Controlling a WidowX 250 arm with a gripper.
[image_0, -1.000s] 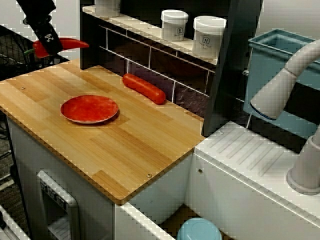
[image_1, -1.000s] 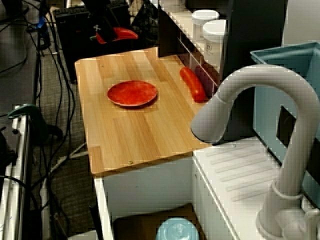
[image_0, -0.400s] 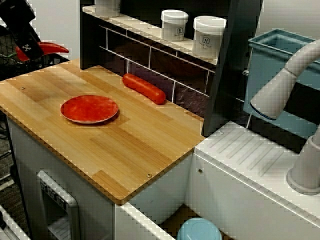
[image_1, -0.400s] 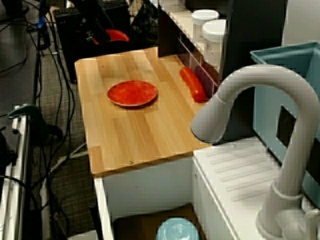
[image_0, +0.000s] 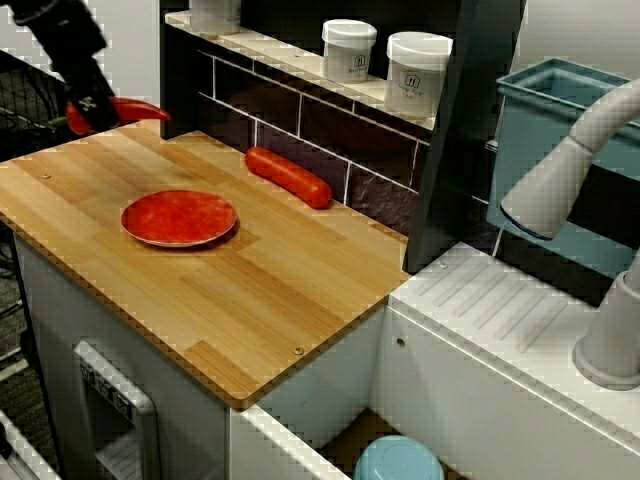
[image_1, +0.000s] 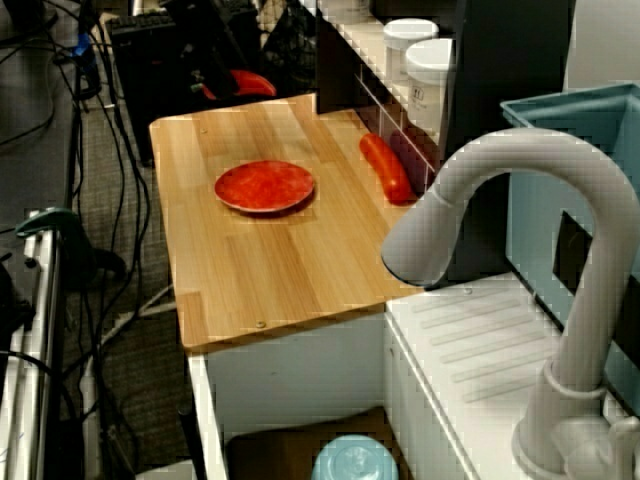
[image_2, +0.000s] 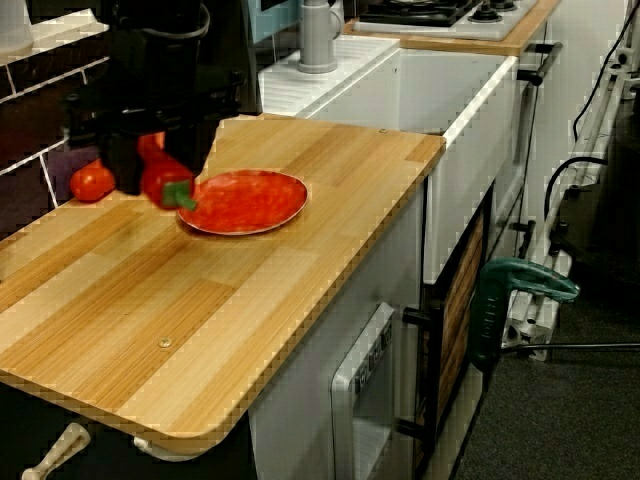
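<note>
Red pepper (image_0: 138, 108) gripped in the claw (image_0: 92, 110), sticking out sideways, above the table (image_0: 260, 300) corner.

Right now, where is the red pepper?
In the view from the counter's front, the red pepper is at the upper left, held in the gripper by the wooden counter's far corner, beyond the red plate.

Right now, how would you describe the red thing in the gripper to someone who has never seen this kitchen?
Find the wooden counter, then its end farthest from the white faucet, where the black gripper hangs. The pepper is pinched in it, above the wood. Unlike the flat red plate and the long red sausage by the tiles, both lying on the counter, it has a green stem.
</note>
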